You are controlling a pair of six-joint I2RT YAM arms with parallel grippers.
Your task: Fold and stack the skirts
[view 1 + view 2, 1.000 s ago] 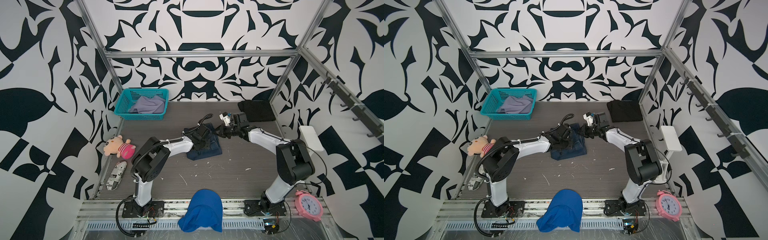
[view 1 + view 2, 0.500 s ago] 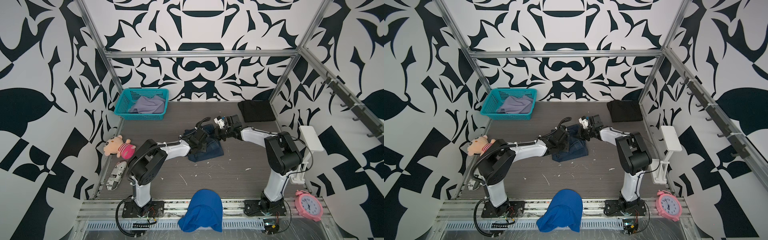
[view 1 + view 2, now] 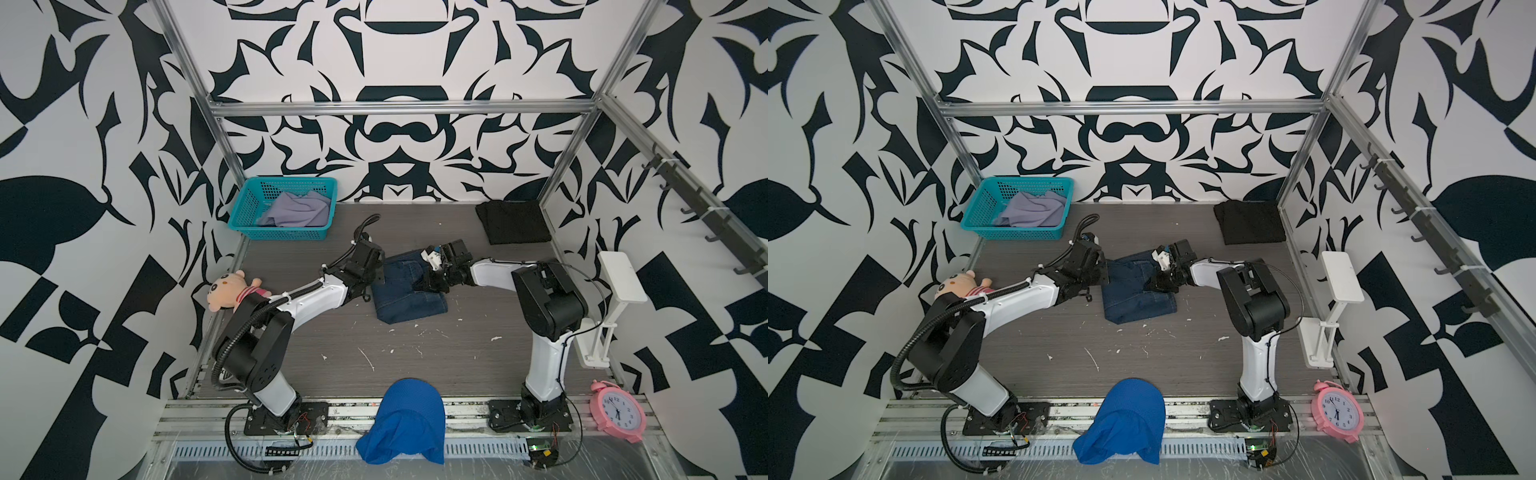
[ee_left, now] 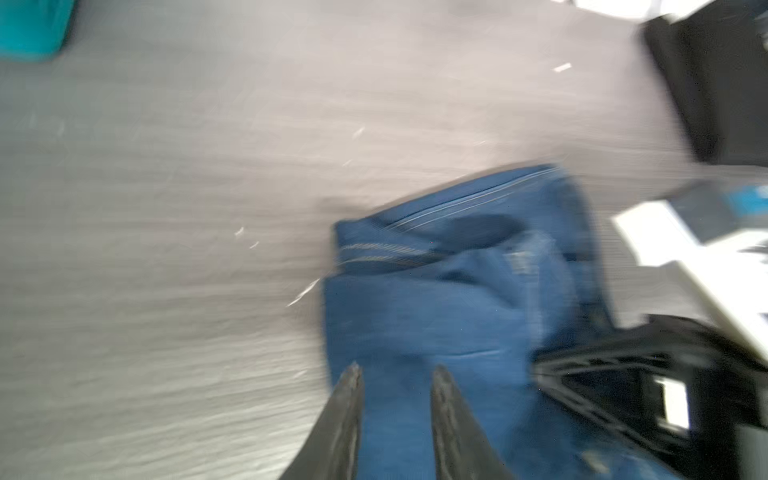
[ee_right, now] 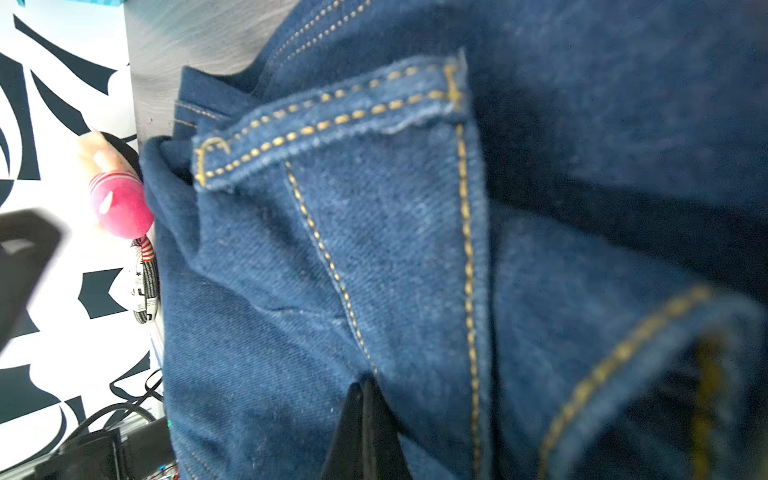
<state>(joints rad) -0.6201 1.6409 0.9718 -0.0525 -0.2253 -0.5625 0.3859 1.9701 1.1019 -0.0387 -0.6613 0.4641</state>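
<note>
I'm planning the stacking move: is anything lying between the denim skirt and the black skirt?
Nothing visible does. The table between the denim skirt and the black skirt is bare; only the right gripper, shut on the denim skirt, reaches in from that side.

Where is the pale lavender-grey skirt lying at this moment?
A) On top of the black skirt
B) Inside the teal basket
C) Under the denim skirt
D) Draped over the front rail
B: in both top views the lavender-grey skirt lies crumpled inside the teal basket at the back left, apart from the denim skirt and the black skirt.
</note>
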